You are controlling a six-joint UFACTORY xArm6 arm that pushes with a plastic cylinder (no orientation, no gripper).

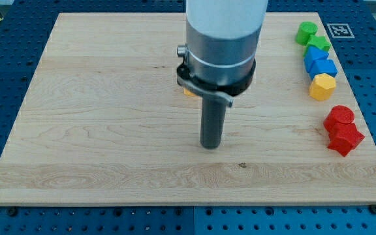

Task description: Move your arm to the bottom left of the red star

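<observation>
Across the wooden table [96, 130], the tip [210, 146] of the jawless end effector is standing mid-board, approaching, needing a rightward, nearward slide to the red star's [344, 138] near-left.

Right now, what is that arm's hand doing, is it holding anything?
No hand or fingers: the arm ends in a rod. My tip holds nothing, resting on bare board, left of the red star and touching no block.

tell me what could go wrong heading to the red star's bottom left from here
My tip sits mid-board, well to the view's left of the red star. Overshooting could nudge the star toward the board's right edge. The red block touches the star, so a bump may shift both.
</observation>
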